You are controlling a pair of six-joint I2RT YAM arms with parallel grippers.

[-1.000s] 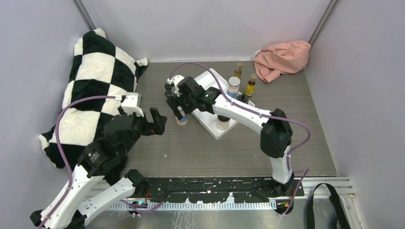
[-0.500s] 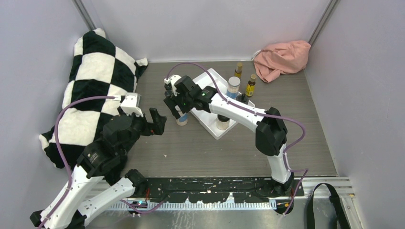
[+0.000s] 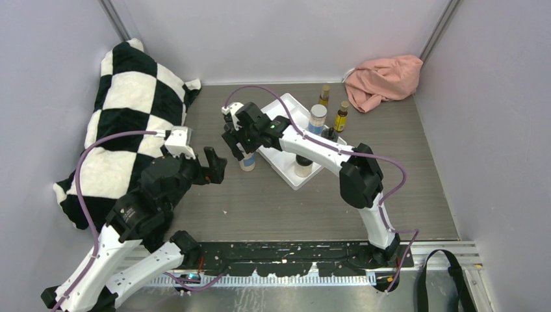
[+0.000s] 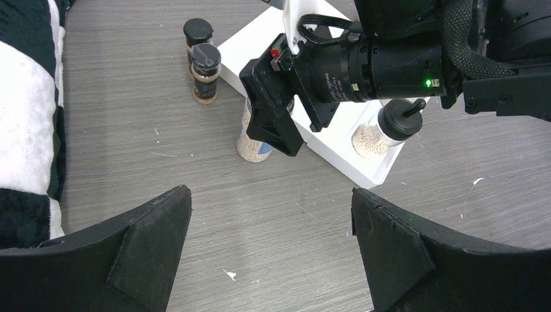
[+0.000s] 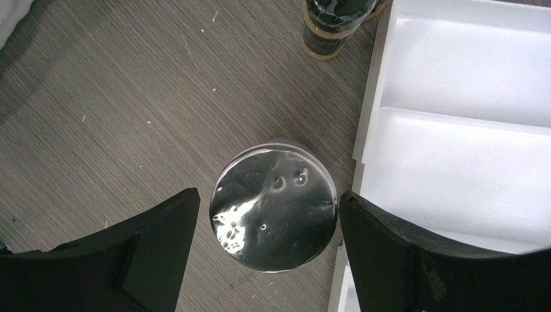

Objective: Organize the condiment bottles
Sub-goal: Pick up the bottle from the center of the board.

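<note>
Seen from above, the right arm stretches from its near-right base toward the far left, elbow raised. Its claw (image 3: 240,148) points down over a silver-lidded jar (image 3: 247,162) standing on the table (image 3: 273,201) just left of the white tray (image 3: 281,105). The jar's blue label is too small to read. The left arm is folded, and its claw (image 3: 213,164) hangs above the table beside the checkered cloth (image 3: 130,97), aimed at that jar. A second silver-lidded jar (image 3: 318,117) stands at the tray's far right, with two amber bottles (image 3: 340,117) on the table just beyond it.

In the left wrist view, the left claw's fingers (image 4: 149,247) are spread wide with nothing between them. Ahead, the right claw straddles the jar, which holds pale grains. Two black-capped bottles (image 4: 206,71) stand close together to its far left. A tan jar (image 4: 390,127) with a black cap sits in the tray.

In the right wrist view, the right claw is spread, with one finger on each side of the shiny lid (image 5: 274,208) and close to it. Whether they touch it cannot be told.
</note>
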